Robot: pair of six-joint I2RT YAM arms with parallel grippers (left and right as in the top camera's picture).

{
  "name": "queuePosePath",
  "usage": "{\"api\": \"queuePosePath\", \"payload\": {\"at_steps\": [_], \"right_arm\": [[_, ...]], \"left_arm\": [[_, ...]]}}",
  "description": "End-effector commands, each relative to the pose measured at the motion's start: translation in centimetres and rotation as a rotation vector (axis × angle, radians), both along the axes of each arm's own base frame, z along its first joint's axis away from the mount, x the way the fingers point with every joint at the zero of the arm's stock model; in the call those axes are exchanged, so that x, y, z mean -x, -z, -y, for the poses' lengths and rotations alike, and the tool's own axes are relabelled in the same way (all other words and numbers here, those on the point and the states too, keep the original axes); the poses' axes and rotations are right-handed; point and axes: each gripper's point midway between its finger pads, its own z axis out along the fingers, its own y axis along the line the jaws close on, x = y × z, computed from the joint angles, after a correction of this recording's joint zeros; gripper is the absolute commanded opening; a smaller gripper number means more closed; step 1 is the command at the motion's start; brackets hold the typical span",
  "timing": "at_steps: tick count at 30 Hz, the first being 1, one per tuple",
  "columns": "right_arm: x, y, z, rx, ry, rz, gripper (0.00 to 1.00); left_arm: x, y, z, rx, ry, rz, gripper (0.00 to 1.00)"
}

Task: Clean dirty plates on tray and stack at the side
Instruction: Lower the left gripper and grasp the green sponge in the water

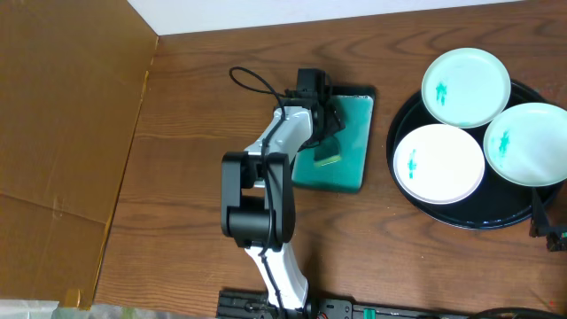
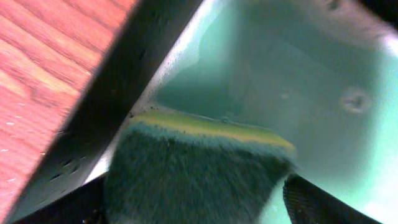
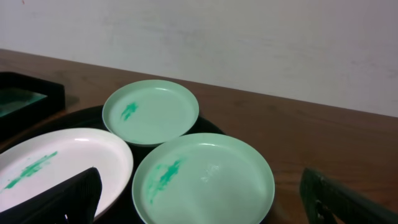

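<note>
- A robot lab bench rather than a home kitchen: a jointed arm [image 1: 266, 190] is mounted at the edge of a bare wooden worktop [image 1: 186, 133].
- Plain white wall [image 3: 249, 43], cardboard sheet [image 1: 62, 115] alongside, loose cable [image 1: 252, 81].
- Smeared plates [image 1: 438, 164] laid out on a black tray [image 1: 461, 220].

A yellow-green sponge [image 1: 326, 159] lies in a teal tray [image 1: 352, 133] on the table [image 1: 195, 133].

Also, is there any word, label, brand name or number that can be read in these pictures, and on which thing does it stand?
None: no readable text in any view.
Nothing is written on the plates, the black tray, the teal tray, the sponge or the cardboard.
The teal marks on the plates are smears, not writing.
</note>
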Motion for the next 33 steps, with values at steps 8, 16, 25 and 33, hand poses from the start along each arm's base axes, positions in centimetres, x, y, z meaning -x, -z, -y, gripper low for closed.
{"api": "queuePosePath", "payload": {"at_steps": [8,16,25,33], "right_arm": [[0.0,0.0,0.2,0.011,0.01,0.002,0.99],[0.0,0.0,0.2,0.011,0.01,0.002,0.99],[0.0,0.0,0.2,0.011,0.01,0.002,0.99],[0.0,0.0,0.2,0.011,0.01,0.002,0.99]], "left_arm": [[0.3,0.9,-0.6,-0.018,-0.02,-0.009,0.07],[1.6,-1.1,-0.5,-0.014,-0.018,-0.038,0.9],[4.6,-2.1,2.5,0.15,0.029,-0.143,0.91],[6.4,-0.5,2.8,0.145,0.034,-0.215,0.91]]}}
